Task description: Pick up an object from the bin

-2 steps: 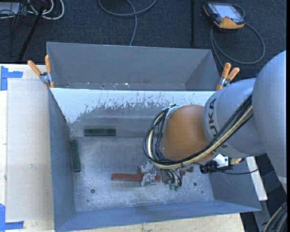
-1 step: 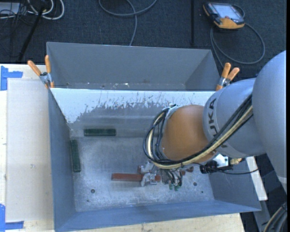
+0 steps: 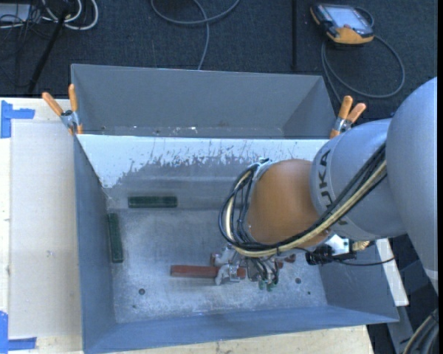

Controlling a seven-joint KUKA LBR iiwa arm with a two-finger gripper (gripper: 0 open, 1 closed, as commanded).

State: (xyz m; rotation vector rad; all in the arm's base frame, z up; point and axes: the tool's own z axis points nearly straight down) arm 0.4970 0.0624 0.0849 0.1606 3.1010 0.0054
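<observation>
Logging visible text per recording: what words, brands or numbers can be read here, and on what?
"UKA": dark letters on the arm's grey housing; the rest is hidden.
The handheld device beyond the bin: markings too small to read.
On the brown bar and green bars: no lettering visible.

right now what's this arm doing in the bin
The arm reaches into the grey bin from the right. Its gripper is low over the bin floor, at the right end of a flat reddish-brown bar that lies toward the front. Whether it has hold of that bar can't be told from here. Two dark green bars lie apart from it, one along the back of the floor and one along the left side.
</observation>
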